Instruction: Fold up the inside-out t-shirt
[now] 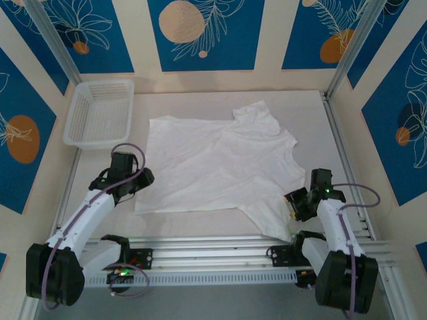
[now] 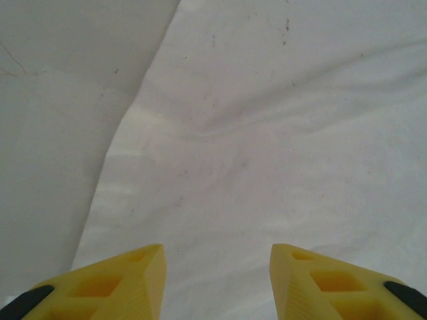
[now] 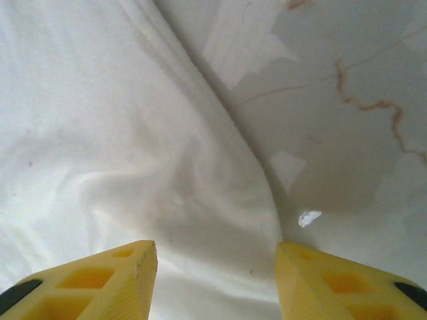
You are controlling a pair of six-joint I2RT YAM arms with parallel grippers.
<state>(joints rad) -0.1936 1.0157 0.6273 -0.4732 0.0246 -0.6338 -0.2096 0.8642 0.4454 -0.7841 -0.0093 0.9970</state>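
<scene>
Top view: the plain white short-sleeved t-shirt of thin wrinkly cloth (image 1: 220, 163) is lying spread flat at the centre of the pale grey table (image 1: 313, 113). Its straight edge is facing 9 o'clock. 1 sleeve is pointing toward 12 o'clock, and the other is trailing toward 5 o'clock, near the metal rail (image 1: 200, 253) at the table's near edge. The white plastic mesh basket (image 1: 73, 117) is sitting at 10 o'clock from the shirt, apart from it. The left gripper (image 1: 137, 179) is hanging at the shirt's 9 o'clock side, just at the cloth's edge. The right gripper (image 1: 295, 203) is hanging at 4 o'clock, beside the lower sleeve. Left wrist view: the left gripper (image 2: 217, 257) is holding its 2 yellow fingers (image 2: 133, 273) partly open, nothing between them. The shirt (image 2: 267, 153) is filling the area from 12 to 5 o'clock, with bare table (image 2: 53, 133) showing at 9 to 11 o'clock. Whether the fingertips are touching the cloth, I cannot tell. Right wrist view: the right gripper (image 3: 217, 250) is likewise standing with its yellow fingers (image 3: 320, 280) spread apart and gripping nothing. Creased shirt cloth (image 3: 100, 133) is lying from 9 to 12 o'clock and running down between the fingers. Stained table surface (image 3: 347, 153) is showing from 1 to 4 o'clock.
</scene>
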